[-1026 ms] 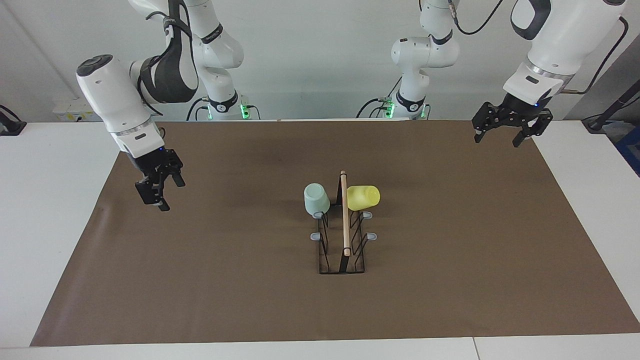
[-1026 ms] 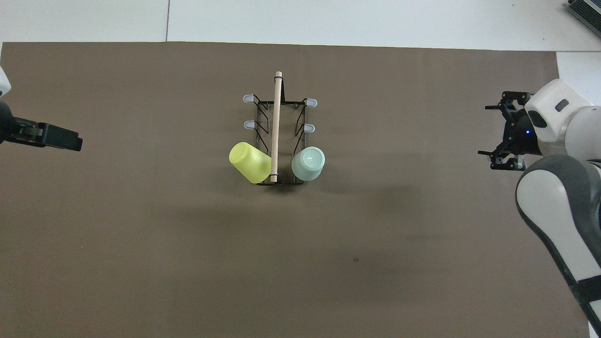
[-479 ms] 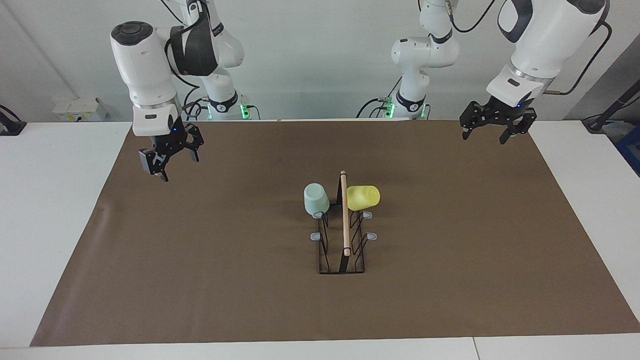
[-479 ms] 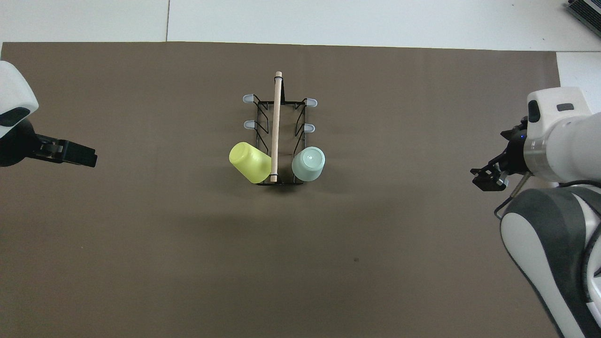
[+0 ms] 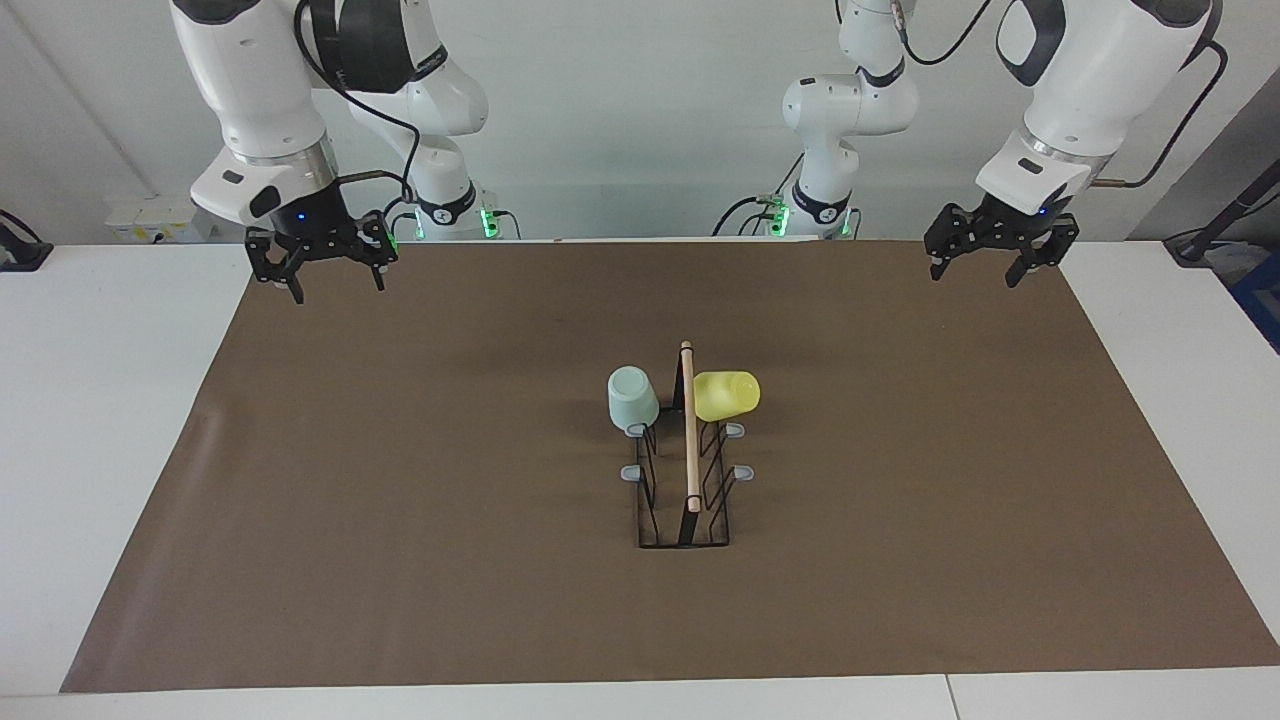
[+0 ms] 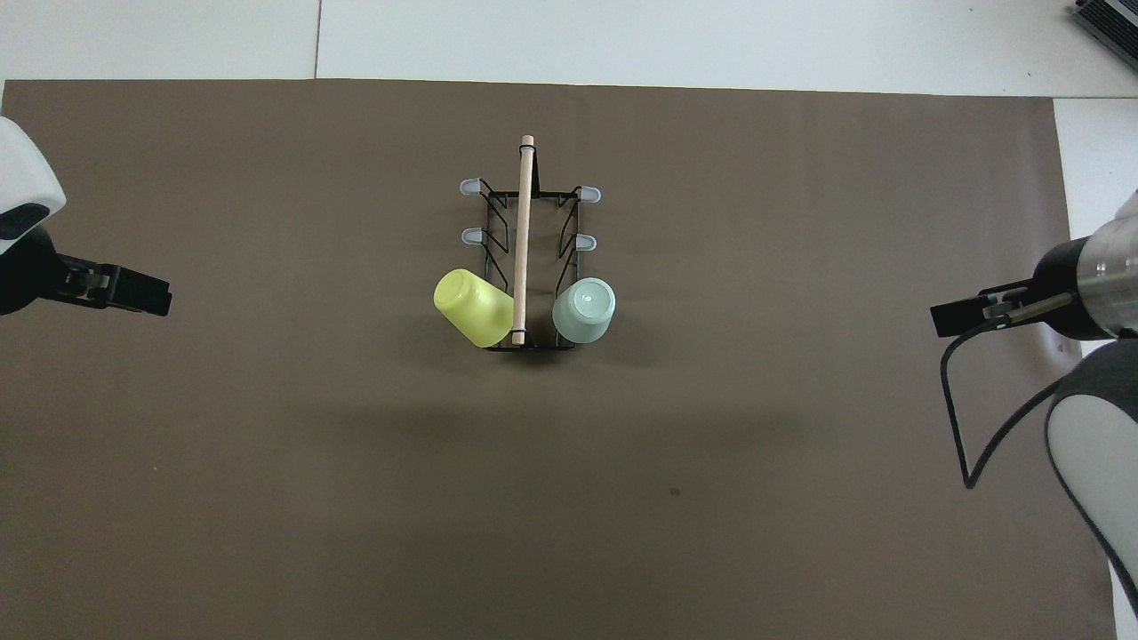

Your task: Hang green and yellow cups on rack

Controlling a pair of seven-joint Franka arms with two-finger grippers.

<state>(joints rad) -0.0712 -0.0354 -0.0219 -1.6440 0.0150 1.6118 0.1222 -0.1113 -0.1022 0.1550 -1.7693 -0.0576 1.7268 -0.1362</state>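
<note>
Both cups [image 5: 633, 397] hang on the rack [image 5: 686, 470] mid-frame, well apart from the left hand [image 5: 990, 268] and right hand [image 5: 326, 278], both open and empty in the upper corners.

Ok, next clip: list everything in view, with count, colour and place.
rack: one, black wire with a wooden rod on top, mid-table on the mat.
green cup: one, pale mint, hung on the rack's peg nearest the robots, on the right arm's side.
yellow cup: one, bright yellow, hung on the matching peg on the left arm's side.
free pegs: four, grey-tipped.
mat: one, brown, covering the white table.
left gripper: open, empty, raised over the mat's side edge.
right gripper: open, empty, likewise.
</note>
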